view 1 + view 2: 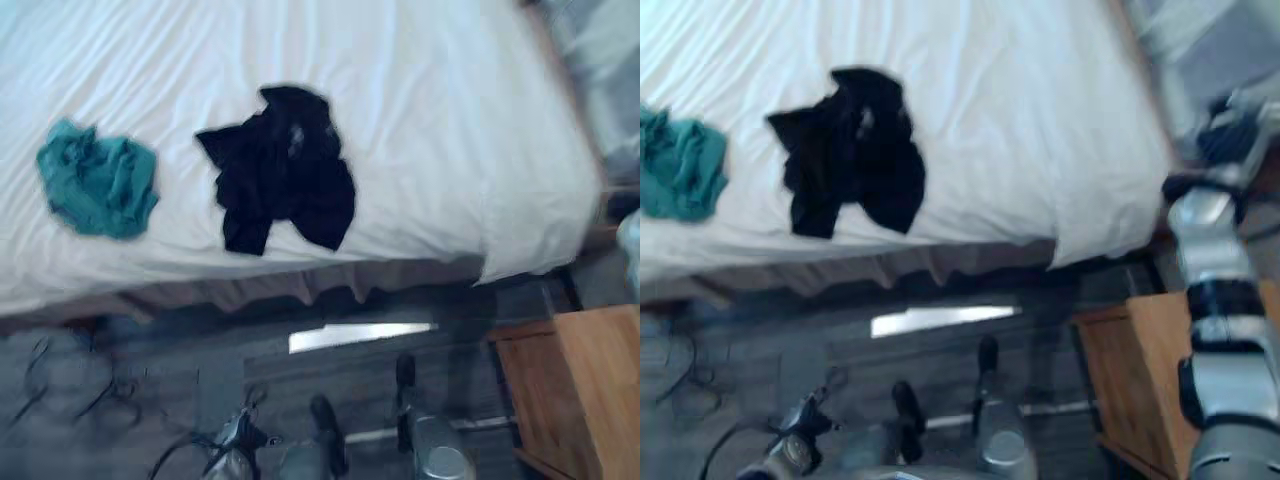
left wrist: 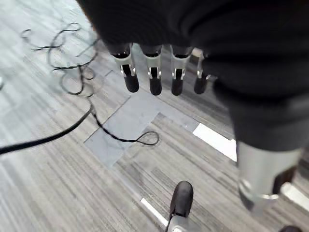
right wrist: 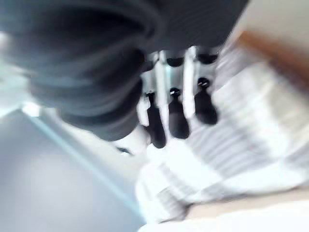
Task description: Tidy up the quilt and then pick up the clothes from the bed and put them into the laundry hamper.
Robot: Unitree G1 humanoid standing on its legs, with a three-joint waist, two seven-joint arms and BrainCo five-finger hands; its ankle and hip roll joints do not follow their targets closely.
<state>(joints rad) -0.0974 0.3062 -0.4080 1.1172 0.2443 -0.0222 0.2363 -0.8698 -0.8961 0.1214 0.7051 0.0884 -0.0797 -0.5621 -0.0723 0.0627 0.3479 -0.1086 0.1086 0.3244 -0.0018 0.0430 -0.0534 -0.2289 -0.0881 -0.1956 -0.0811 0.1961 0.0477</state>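
A black garment (image 1: 283, 170) lies crumpled in the middle of the white bed sheet (image 1: 430, 120). A teal garment (image 1: 98, 180) is bunched up to its left, near the bed's front edge. A grey-and-white striped quilt (image 1: 600, 60) is heaped past the bed's right side. My right hand (image 1: 1230, 135) is raised by that quilt; its fingers (image 3: 169, 113) are partly closed over the striped cloth (image 3: 251, 125) and hold nothing. My left hand (image 2: 154, 72) is low over the floor, fingers straight and empty.
A wooden bedside cabinet (image 1: 580, 390) stands at the lower right, close under my right arm. Grey plank flooring (image 2: 63, 179) runs along the bed's front edge, with a pale strip (image 1: 360, 335) on it.
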